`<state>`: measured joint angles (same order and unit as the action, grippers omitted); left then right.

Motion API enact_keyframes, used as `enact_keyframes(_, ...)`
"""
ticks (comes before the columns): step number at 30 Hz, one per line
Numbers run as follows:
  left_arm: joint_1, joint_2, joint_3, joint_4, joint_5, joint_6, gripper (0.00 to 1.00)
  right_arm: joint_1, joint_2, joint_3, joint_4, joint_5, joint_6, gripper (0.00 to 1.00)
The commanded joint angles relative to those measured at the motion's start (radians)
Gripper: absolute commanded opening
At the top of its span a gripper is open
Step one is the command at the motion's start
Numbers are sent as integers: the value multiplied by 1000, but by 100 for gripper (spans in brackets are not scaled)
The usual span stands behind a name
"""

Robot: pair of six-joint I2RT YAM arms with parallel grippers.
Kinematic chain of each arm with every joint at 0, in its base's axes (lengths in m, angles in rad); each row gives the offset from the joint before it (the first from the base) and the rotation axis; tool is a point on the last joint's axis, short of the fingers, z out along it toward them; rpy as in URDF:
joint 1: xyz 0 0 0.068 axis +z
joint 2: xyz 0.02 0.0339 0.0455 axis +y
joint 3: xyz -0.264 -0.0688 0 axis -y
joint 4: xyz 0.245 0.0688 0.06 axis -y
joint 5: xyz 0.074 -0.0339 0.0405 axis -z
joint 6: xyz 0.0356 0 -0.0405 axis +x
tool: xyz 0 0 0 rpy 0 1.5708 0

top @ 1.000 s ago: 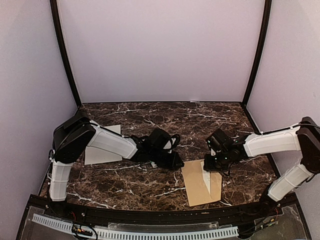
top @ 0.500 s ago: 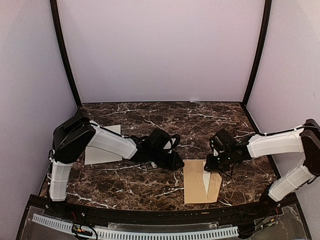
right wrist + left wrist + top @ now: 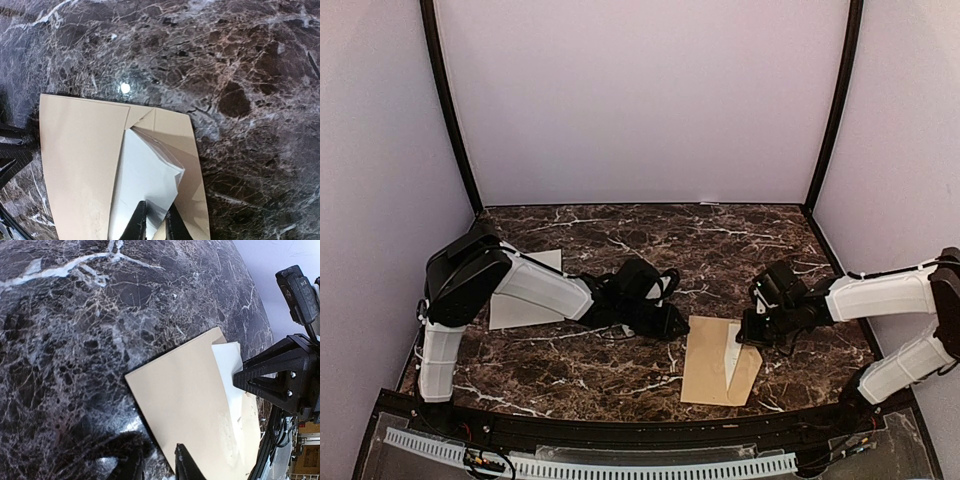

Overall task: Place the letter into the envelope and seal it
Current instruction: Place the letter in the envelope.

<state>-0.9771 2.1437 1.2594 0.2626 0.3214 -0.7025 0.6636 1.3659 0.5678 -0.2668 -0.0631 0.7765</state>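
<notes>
Pinching the letter point(image 3: 145, 180) by its edge, the right gripper point(image 3: 155, 222) has its fingers almost together, which is plain only from its own wrist camera; that sheet pokes out of the envelope point(image 3: 80, 165); overhead, the left gripper point(image 3: 672, 325) sits at the envelope's left edge; its fingers, cut off in the wrist view, stand slightly apart, and whether they grip anything I cannot tell.

Tan envelope point(image 3: 705, 368) flat on dark marbled tabletop point(image 3: 570, 365), lower centre-right of overhead frame, slightly skewed, long side running up-down. Unsealed, mouth gaping along right side. White letter point(image 3: 732, 352) partly tucked inside, showing as narrow creased wedge, its exposed corner crumpled and lifted.
</notes>
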Motion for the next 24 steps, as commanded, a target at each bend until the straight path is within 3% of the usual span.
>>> enact_keyframes(1,-3,6,-30,-44,26,-11,22,-7,9,-17,40,-30,5,9)
enact_keyframes(7,-3,29,-29,-38,34,-20,18,-7,10,-22,58,-53,10,0)
enact_keyframes(13,-3,36,-29,-32,37,-24,11,-7,19,-27,89,-93,7,0)
enact_keyframes(24,-4,40,-25,-21,50,-25,10,-7,51,-4,139,-143,-12,0)
